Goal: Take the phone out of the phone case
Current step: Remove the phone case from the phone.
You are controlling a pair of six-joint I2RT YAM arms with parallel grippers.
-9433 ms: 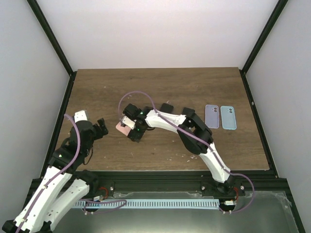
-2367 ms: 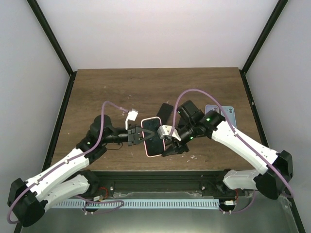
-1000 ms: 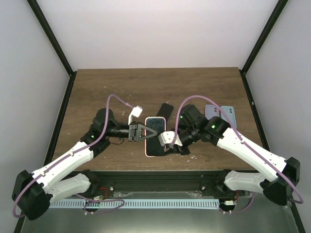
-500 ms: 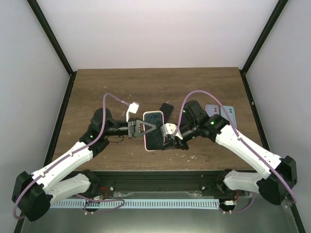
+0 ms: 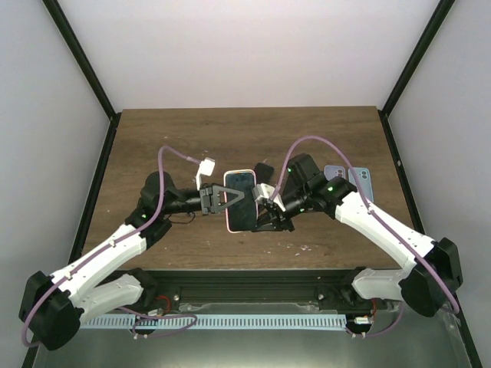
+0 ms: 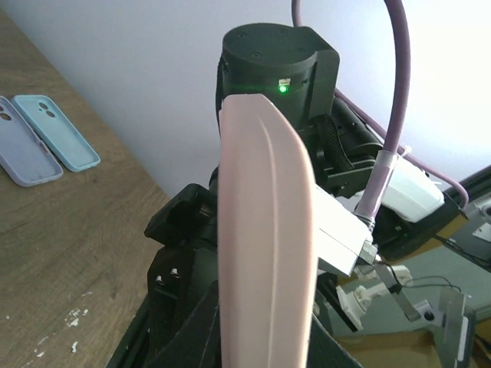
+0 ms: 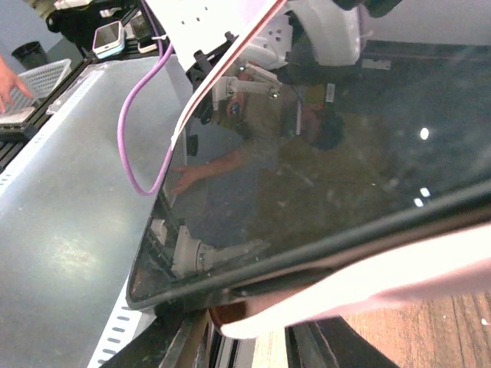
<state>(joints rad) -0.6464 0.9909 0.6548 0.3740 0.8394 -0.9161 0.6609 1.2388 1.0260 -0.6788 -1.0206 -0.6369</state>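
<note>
top view, phone: the phone [image 5: 241, 203] is sitting screen-up inside the pink phone case [image 5: 239, 172], so it's not out yet
top view, phone case: it's hanging up off the worktop [image 5: 153, 138], caught between the two arms
top view, left gripper: the left gripper [image 5: 227, 198] is sitting at the phone case's left long edge, fingers pinching it
top view, right gripper: the right gripper [image 5: 261, 208] is opening at the phone case's right long edge
top view, extras: a purple case [image 5: 334, 173] and a blue case [image 5: 360, 182] are lying side by side well to the right of the phone case, and a dark slab [image 5: 265, 169] is lying just behind it
left wrist, phone case: the pink back is standing edge-on mid-frame, with the fingers [image 6: 196, 337] clamping both sides low down
left wrist, background: the right arm's black wrist, green light glowing, is sitting right behind the phone case
right wrist, phone: the dark glass is filling most of the frame, with the pink rim running along under it
right wrist, grip: the fingers [image 7: 180, 341] are opening at the phone case's edge at the bottom, though the contact is mostly getting cropped
</note>
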